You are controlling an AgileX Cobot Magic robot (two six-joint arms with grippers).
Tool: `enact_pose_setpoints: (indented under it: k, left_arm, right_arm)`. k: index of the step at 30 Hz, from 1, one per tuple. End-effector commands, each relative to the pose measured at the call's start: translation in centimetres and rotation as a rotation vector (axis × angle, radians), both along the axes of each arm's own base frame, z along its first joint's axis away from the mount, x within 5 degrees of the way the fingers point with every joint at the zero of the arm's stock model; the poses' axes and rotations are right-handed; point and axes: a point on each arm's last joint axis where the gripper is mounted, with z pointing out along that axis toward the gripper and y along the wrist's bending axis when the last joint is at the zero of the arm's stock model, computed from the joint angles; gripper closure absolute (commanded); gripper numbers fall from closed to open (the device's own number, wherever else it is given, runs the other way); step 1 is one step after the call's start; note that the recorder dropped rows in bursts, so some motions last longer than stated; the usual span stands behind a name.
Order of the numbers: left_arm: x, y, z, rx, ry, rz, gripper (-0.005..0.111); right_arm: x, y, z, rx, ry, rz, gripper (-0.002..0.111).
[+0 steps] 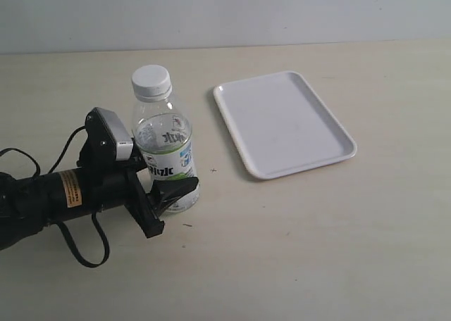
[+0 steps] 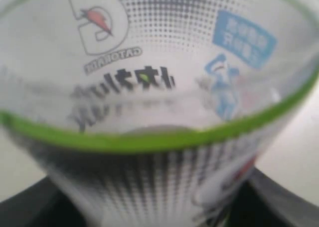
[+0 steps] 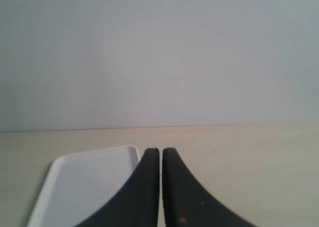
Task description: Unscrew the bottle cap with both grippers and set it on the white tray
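Observation:
The clear bottle [image 1: 165, 148] stands upright on the table left of centre, its white ribbed cap [image 1: 151, 82] screwed on top. My left gripper [image 1: 168, 184] comes in from the left and is shut on the bottle's lower labelled body. In the left wrist view the bottle's label [image 2: 149, 87] fills the picture, with dark fingers [image 2: 30, 207] at the lower corners. The white tray [image 1: 282, 124] lies bare to the right of the bottle. My right gripper [image 3: 160, 152] is shut and holds nothing; it shows only in the right wrist view, beside the tray's corner [image 3: 84, 182].
The black left arm [image 1: 49, 198] with its orange label and a looping cable [image 1: 84, 250] lies along the table's left side. A pale wall [image 1: 225, 11] closes off the table's far edge.

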Motion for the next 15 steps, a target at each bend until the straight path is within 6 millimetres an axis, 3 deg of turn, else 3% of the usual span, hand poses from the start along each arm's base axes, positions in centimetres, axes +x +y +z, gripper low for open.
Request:
enact_pose_setpoints:
  k: [1, 8, 15]
  left_arm:
    - [0.1, -0.2, 0.9, -0.052, -0.039, -0.009, 0.107]
    - [0.1, -0.4, 2.2, -0.075, -0.066, -0.032, 0.107]
    - [-0.1, -0.4, 2.1, -0.065, -0.058, -0.050, 0.107]
  right_arm:
    - [0.0, 0.0, 0.0, -0.003, -0.013, -0.006, 0.105]
    - [0.0, 0.0, 0.0, -0.003, -0.013, -0.006, 0.105]
    - [0.0, 0.0, 0.0, -0.003, -0.013, -0.006, 0.105]
